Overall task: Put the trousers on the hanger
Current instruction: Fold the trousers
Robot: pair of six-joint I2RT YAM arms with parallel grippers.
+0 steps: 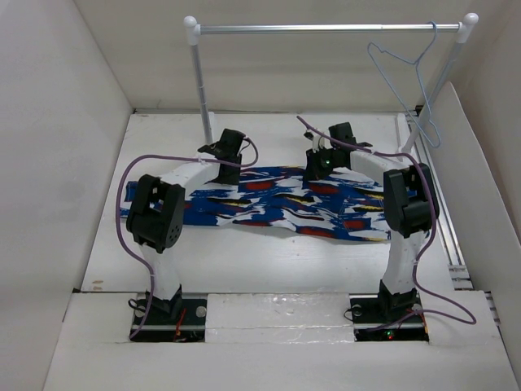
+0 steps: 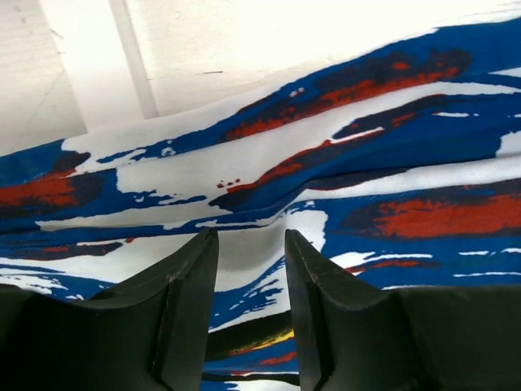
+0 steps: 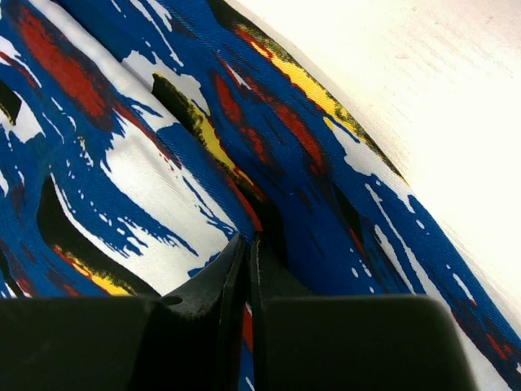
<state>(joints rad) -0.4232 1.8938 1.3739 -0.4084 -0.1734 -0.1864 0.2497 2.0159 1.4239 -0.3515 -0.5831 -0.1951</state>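
The trousers [image 1: 277, 208], printed in blue, white, red and black, lie spread in a long band across the middle of the table. My left gripper [image 1: 226, 163] hovers low over their far left part. In the left wrist view its jaws [image 2: 251, 244] stand open, with printed cloth [image 2: 326, 163] showing in the gap and under the tips. My right gripper [image 1: 321, 165] is down on the far edge further right. Its jaws [image 3: 251, 243] are shut on a raised fold of the trousers [image 3: 163, 163]. The light-blue wire hanger [image 1: 415, 90] hangs from the rail's right end, apart from both grippers.
A silver rail [image 1: 326, 28] on white posts [image 1: 199, 81] spans the back of the table. White walls close in the left, back and right sides. Purple cables loop from both arms over the cloth. Bare white table [image 1: 269, 269] lies between the trousers and the arm bases.
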